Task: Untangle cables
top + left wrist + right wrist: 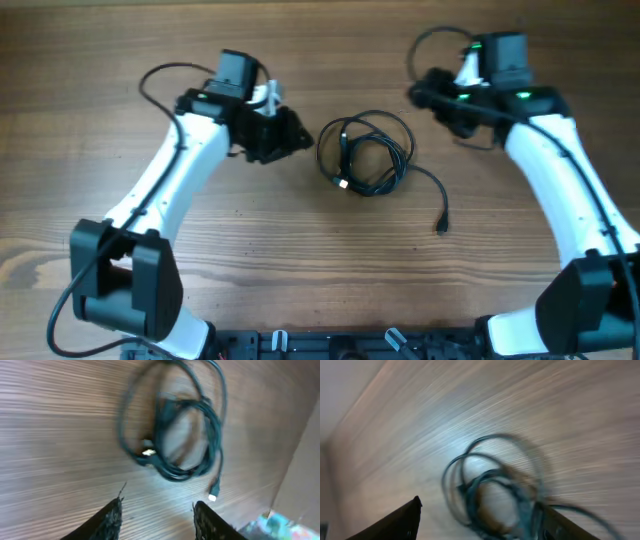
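The cables [365, 152] lie in a tangled coil of thin black loops at the table's middle, with one silver-tipped plug inside the coil and one loose end [441, 224] trailing to the lower right. My left gripper [297, 135] is open and empty just left of the coil. The left wrist view shows the coil [175, 425] ahead of its open fingers [156, 512]. My right gripper [425, 97] is open and empty, right of and behind the coil. The right wrist view shows the blurred coil [495, 485] between its open fingers [480, 520].
The wooden table [250, 240] stretches around the coil. The arm bases [125, 280] stand at the front left and front right. A thicker black cable [160, 78] loops off the left arm.
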You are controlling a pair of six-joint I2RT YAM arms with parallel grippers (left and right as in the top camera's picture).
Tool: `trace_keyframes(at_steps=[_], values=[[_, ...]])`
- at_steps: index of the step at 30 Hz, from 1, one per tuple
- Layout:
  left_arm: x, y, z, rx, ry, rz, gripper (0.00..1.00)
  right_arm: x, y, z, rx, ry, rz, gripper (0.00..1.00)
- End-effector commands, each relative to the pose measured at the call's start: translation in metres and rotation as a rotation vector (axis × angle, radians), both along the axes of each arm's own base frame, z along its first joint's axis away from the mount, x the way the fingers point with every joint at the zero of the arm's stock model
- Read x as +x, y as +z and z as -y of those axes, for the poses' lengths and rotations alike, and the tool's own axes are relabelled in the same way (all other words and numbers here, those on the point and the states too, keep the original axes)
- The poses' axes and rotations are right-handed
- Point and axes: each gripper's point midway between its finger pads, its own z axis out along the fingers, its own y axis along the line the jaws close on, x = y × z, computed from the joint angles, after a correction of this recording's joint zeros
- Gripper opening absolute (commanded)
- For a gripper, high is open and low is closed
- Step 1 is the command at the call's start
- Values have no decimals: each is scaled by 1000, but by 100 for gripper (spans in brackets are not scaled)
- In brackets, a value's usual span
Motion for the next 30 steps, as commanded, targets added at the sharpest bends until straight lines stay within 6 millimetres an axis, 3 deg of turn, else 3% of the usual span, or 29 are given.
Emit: trace_keyframes(at_steps=[1, 2, 4, 8, 10, 12, 16, 22, 26, 27, 30], values=[[-14, -5, 40, 43, -77, 23, 43, -3, 6, 40, -39, -41, 11, 73], [-18, -10, 47, 57, -98, 21, 40, -4, 6, 49, -47, -50, 8, 73], [-33, -28, 78, 69, -221, 35, 48, -6, 3, 68, -60, -77, -2, 73], [-54, -49, 132, 68, -537, 202, 51, -8, 2, 73, -70, -71, -8, 73], [-58, -64, 147, 137, -616, 282, 50, -10, 1, 73, -70, -69, -18, 73], [-53, -86, 144, 279, -612, 319, 48, -12, -1, 73, -70, -68, -27, 73], [-39, -99, 144, 335, -588, 362, 47, -12, -1, 72, -70, -67, -28, 73], [-29, -89, 151, 326, -606, 441, 46, -12, 0, 73, -71, -68, -26, 73], [-20, -51, 149, 342, -646, 571, 42, -11, 0, 73, -71, -68, -23, 73], [-20, -51, 149, 349, -667, 583, 43, -11, 0, 73, -71, -68, -23, 73], [-14, -74, 148, 383, -709, 580, 44, -12, 0, 73, -71, -68, -25, 73]])
